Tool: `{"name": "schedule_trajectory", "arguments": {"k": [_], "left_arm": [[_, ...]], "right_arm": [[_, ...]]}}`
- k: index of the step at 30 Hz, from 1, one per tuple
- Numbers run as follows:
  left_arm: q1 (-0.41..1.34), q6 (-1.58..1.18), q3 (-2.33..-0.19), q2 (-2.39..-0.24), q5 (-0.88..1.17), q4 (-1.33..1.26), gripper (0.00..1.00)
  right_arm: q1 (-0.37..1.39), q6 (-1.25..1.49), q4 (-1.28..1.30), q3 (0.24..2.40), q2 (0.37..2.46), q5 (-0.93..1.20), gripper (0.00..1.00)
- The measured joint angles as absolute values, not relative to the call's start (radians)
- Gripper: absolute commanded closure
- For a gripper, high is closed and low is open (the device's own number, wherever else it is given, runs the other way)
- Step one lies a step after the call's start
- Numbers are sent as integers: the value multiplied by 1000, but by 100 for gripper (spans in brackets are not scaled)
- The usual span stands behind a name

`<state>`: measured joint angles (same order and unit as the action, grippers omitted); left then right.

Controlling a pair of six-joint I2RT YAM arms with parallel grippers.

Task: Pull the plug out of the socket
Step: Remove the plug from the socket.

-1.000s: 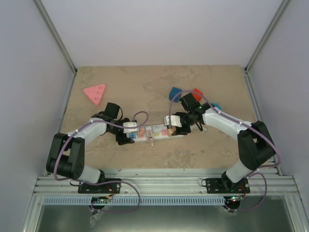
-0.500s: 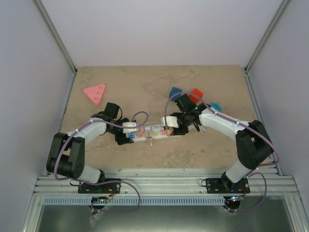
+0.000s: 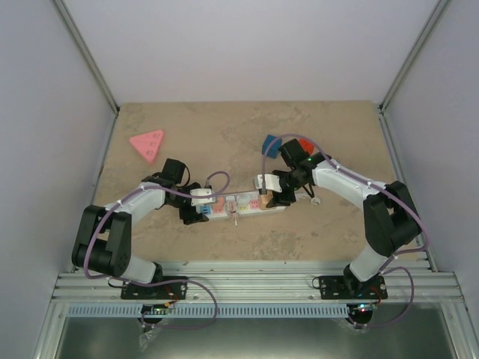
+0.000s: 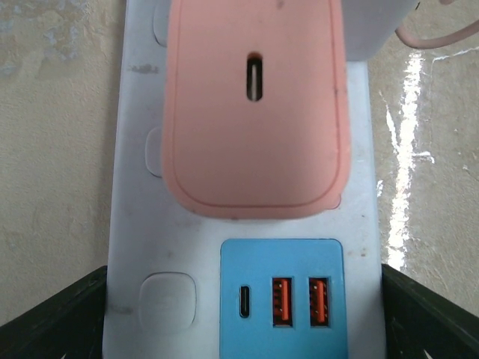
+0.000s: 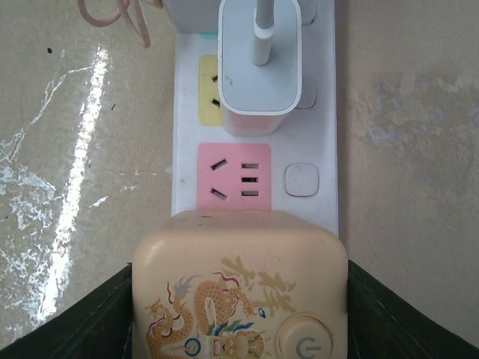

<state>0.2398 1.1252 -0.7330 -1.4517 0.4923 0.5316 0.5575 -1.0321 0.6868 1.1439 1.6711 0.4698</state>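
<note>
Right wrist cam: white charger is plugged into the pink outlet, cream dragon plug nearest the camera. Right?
Not quite. On the socket, the white charger sits in the yellow outlet. The pink outlet is empty, just past the cream dragon plug, which is nearest the camera. The right wrist view shows it.

You will find no readable words, brand names or numbers anywhere. The one sign you can make out is a power symbol on the round button [image 5: 307, 345] of the cream plug [image 5: 239, 262], beside its printed dragon drawing [image 5: 224, 329]. Marks on the pink triangular block [image 3: 147, 144] are too small to read.
</note>
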Motion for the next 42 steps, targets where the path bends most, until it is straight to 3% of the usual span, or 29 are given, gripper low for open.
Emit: {"name": "schedule_trajectory", "arguments": {"k": [19,42], "left_arm": [[239,1129,-733,-1452,484,525,100],[237,1122,-733,-1452,503,521,100]], "right_arm": [[610,-1034,560,1042,1605,380,72],[548,-1047,688,1144,1665,479,70]]}}
